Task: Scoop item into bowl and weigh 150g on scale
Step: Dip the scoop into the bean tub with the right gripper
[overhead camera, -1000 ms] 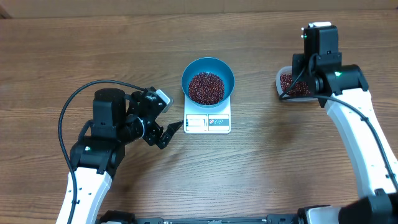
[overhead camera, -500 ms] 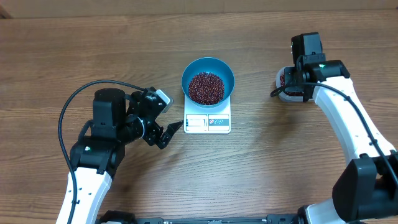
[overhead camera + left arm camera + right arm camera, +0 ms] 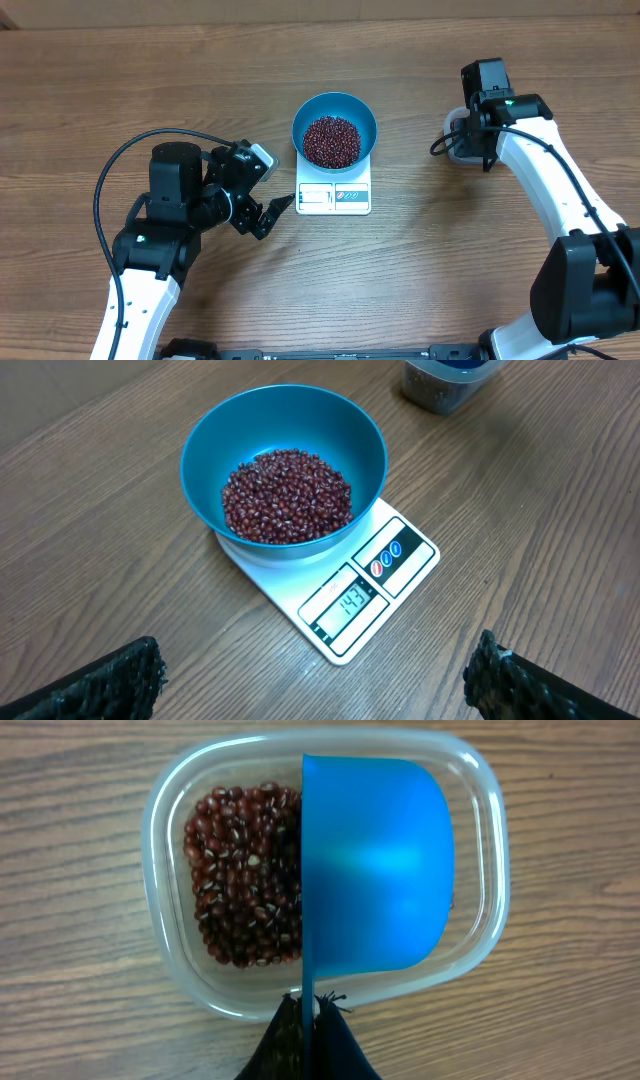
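The teal bowl (image 3: 334, 101) stands on the white scale (image 3: 334, 197) and holds a heap of red-brown beans (image 3: 331, 140). In the left wrist view the bowl (image 3: 300, 420) and scale (image 3: 400, 555) lie ahead, and the display reads 143. My left gripper (image 3: 315, 680) is open and empty, well above the table just left of the scale's front corner. My right gripper (image 3: 312, 1020) is shut on the handle of a blue scoop (image 3: 375, 870). The scoop hangs over a clear tub (image 3: 160, 920) with more beans (image 3: 235, 880). I cannot see inside the scoop.
The clear tub (image 3: 450, 142) sits at the right of the table, mostly hidden under my right wrist (image 3: 485, 90) in the overhead view. A black cable (image 3: 130, 160) loops by the left arm. Bare wood lies between scale and tub.
My right wrist has shifted left and down over the tub, now covering most of it. The left arm, bowl and scale have not moved.
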### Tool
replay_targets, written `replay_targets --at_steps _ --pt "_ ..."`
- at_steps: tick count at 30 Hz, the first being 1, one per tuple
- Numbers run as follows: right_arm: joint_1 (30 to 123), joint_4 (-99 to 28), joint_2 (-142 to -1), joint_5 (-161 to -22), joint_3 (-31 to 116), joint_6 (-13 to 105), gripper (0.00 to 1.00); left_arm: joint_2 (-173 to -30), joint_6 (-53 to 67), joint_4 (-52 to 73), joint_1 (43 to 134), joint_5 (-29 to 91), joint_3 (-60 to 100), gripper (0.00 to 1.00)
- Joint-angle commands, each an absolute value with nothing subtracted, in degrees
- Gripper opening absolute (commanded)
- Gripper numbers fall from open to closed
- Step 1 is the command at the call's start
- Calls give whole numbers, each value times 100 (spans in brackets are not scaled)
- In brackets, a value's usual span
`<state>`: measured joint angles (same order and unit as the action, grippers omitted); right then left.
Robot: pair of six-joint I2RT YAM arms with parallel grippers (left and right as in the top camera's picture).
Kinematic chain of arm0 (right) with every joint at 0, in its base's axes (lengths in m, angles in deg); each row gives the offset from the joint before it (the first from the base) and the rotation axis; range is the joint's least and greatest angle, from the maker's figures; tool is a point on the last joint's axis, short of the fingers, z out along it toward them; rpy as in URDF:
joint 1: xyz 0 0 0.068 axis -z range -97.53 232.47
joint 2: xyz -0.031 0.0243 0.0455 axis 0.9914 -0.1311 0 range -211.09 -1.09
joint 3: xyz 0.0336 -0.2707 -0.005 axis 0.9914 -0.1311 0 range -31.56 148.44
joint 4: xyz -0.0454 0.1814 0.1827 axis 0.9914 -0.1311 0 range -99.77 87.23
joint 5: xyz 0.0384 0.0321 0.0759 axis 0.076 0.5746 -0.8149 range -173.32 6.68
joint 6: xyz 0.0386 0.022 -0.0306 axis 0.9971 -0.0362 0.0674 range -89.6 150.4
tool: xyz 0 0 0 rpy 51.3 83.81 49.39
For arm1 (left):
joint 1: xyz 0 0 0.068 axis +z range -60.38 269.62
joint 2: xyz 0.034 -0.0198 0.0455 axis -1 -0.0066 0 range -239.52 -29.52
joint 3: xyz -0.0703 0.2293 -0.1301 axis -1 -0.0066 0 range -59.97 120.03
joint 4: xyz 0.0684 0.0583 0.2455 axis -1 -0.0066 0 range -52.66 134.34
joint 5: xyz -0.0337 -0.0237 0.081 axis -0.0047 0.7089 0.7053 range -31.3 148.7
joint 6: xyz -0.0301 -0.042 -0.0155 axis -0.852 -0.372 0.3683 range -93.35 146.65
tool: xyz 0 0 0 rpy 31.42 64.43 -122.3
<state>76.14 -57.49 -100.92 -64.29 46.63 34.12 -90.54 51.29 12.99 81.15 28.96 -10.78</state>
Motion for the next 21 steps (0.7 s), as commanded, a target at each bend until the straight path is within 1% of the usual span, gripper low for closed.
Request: replay_targets --at_steps 1,7,15,17,21 --pt "7623 -5780 -10081 -6676 4635 3513 4 -9025 5237 1303 8161 2888 -1106 100" --pt "7623 -5775 -10081 -7526 4635 3511 4 -9025 5237 1303 8161 2888 -1106 100" --pt "7677 -5839 -9970 -7625 4659 3513 4 -9025 5237 1303 8161 2888 -1106 100" --pt "7767 -5845 -9904 -7738 4677 3513 4 -9025 5237 1303 8161 2888 -1106 100" --pt "8176 -5828 -9804 -8398 4694 3511 4 -9025 5237 1303 8161 2888 -1106 99"
